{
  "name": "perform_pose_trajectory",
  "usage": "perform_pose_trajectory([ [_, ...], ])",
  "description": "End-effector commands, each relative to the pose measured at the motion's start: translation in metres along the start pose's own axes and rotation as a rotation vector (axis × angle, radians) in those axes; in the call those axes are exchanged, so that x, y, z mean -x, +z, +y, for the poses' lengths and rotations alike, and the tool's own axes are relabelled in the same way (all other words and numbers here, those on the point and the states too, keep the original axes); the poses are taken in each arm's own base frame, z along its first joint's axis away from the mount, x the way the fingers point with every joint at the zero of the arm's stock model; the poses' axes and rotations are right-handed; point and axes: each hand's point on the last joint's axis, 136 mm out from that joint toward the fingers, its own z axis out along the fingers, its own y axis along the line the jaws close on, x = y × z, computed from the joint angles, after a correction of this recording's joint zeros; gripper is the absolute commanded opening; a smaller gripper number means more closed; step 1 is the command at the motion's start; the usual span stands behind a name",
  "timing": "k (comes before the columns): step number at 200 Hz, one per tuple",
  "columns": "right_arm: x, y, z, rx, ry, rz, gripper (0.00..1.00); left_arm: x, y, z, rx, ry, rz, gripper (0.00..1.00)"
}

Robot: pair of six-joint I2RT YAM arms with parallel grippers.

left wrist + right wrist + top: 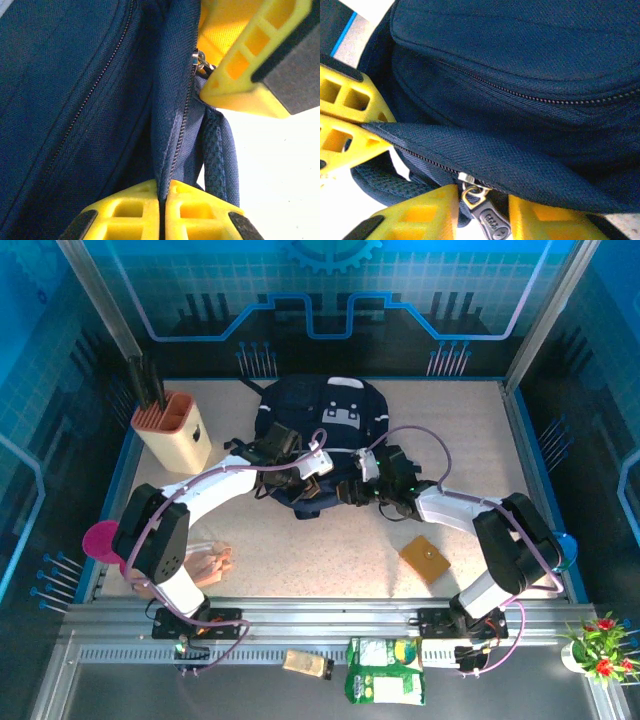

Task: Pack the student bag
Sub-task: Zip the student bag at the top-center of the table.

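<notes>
We see the pale speckled bench carrying everything, with the student bag by far the biggest item on it. The bag lies flat against the middle of the far edge, its dark navy body reaching towards the bench centre and its grey-white patch facing up. The cream pen holder stands upright in the far left corner, well apart from the bag, with black pens sticking out of it. A green packet lies on the metal rail past the near edge, between the two arm bases. A pink disc sits at the left edge. A small brown square pad lies flat towards the near right corner, just beside the right arm.

Both arms reach to the near end of the bag and meet there. The left claw is closed on the bag: its yellow fingers pinch a fold of navy fabric beside a zipper track, pressed together with the cloth between them. The right claw sits just beside it at the same seam, one finger on each side of the zipper pull. The pull hangs in the gap, very near both fingers. They do not clamp it yet but stand loose around it.
</notes>
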Motion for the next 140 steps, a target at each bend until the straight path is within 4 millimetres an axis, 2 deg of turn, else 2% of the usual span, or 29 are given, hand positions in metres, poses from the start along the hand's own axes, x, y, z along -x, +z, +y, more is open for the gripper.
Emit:
perform_pose_trajectory([
  [1, 0.009, -0.001, 0.0, -0.021, -0.033, -0.008, 0.26, 0.021, -0.019, -0.012, -0.052, 0.025, -0.093, 0.08],
  [26, 0.014, 0.002, 0.001, -0.029, -0.042, -0.011, 0.24, 0.02, -0.019, -0.012, -0.053, 0.023, -0.092, 0.08],
  [43, 0.016, 0.004, 0.001, -0.048, -0.054, -0.001, 0.19, 0.02, -0.019, -0.012, -0.052, 0.023, -0.091, 0.08],
  [66, 0.012, 0.005, -0.005, -0.1, -0.064, 0.02, 0.11, 0.02, -0.02, -0.01, -0.042, 0.022, -0.089, 0.08],
  [106, -0.003, -0.001, -0.02, -0.173, -0.074, 0.043, 0.05, 0.019, -0.02, -0.008, -0.037, 0.018, -0.088, 0.07],
  [140, -0.004, -0.009, -0.03, -0.246, -0.071, 0.045, 0.0, 0.017, -0.02, -0.004, -0.014, 0.016, -0.082, 0.05],
])
